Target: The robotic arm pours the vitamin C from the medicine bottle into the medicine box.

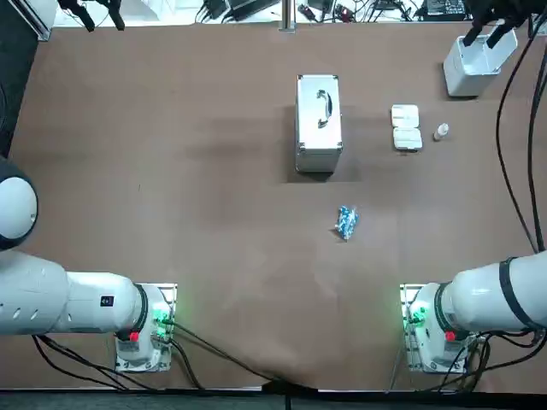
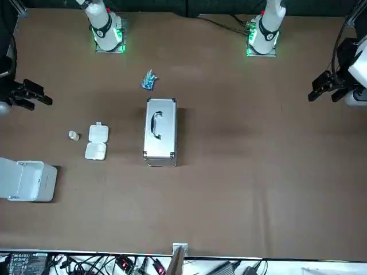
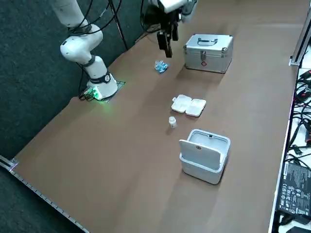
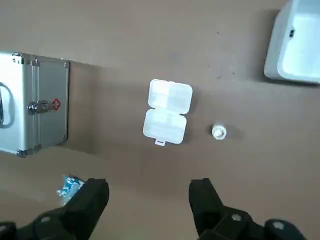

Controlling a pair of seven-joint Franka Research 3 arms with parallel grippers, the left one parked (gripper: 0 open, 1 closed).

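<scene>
The medicine bottle (image 4: 218,131) is a small white vial standing upright on the brown table, also seen in the top view (image 1: 441,131). Just beside it lies the medicine box (image 4: 167,116), a white pill organiser with its lid folded open (image 1: 406,128). My right gripper (image 4: 150,200) hangs high above the table, well apart from both, with its fingers open and nothing between them. The top view places the gripper (image 1: 485,36) near the far right corner, and the side view shows it (image 3: 166,51) raised in the air.
A silver first-aid case (image 1: 318,122) stands at the table's middle, beyond a blue packet (image 1: 345,222). A white bin (image 1: 474,64) with a raised lid sits at the far right corner. Cables hang along the table's right edge.
</scene>
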